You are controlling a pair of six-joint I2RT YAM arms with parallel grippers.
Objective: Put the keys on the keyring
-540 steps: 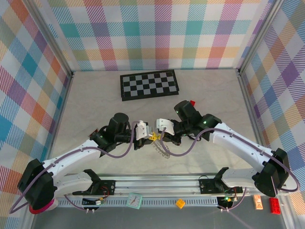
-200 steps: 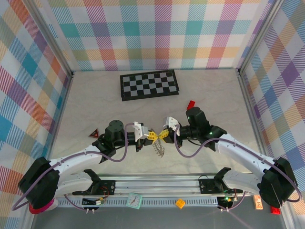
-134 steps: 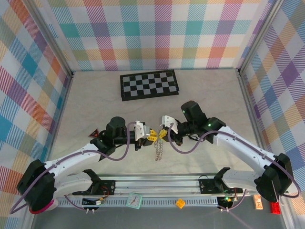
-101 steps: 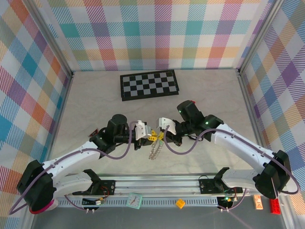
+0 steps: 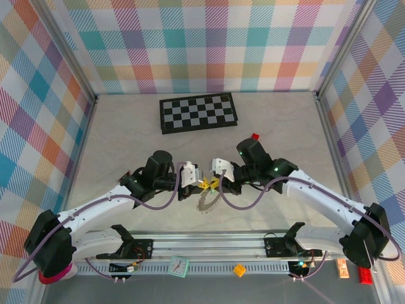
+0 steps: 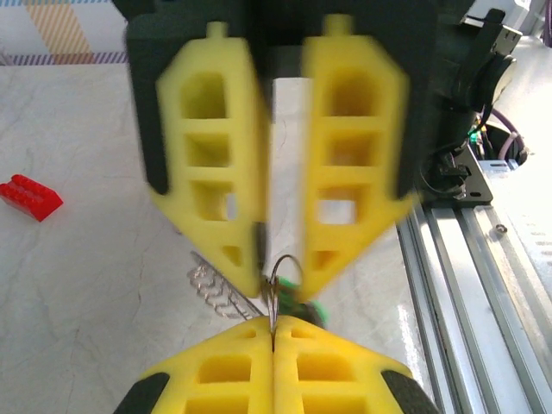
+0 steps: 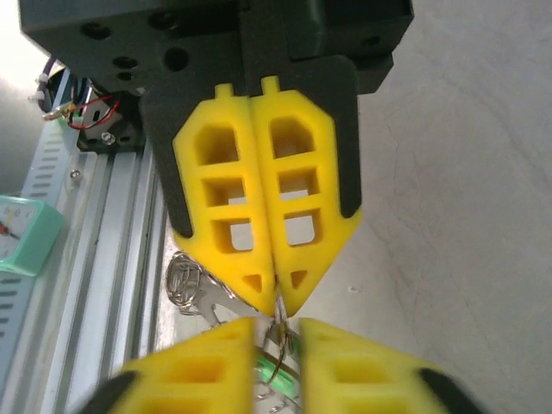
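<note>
The keyring (image 5: 204, 200), a grey metal ring with a fringe of wire loops, hangs well above the table between both arms. My left gripper (image 5: 202, 184) is shut on a thin wire loop (image 6: 285, 269) of it, pads pressed flat together (image 6: 274, 321). My right gripper (image 5: 216, 183) faces it tip to tip, and its yellow fingers (image 6: 226, 198) stand apart. The wire loop (image 7: 278, 335) rises into that gap (image 7: 278, 326) without being pinched. A key with a green head (image 7: 281, 369) dangles from the loop, just under both pairs of tips (image 6: 304, 304). The ring's fringe (image 7: 191, 286) shows below the left gripper (image 7: 274, 297).
A black-and-white chequered board (image 5: 199, 113) lies at the back. A small red block (image 5: 255, 136) (image 6: 30, 197) sits behind the right arm. The aluminium rail (image 5: 209, 246) runs along the near edge (image 6: 466, 259), with a teal clock (image 7: 21, 233) beyond it.
My right gripper's jaws have parted from shut. The left gripper stays shut on the loop. Both wrists shifted slightly, and the keyring swung beneath them.
</note>
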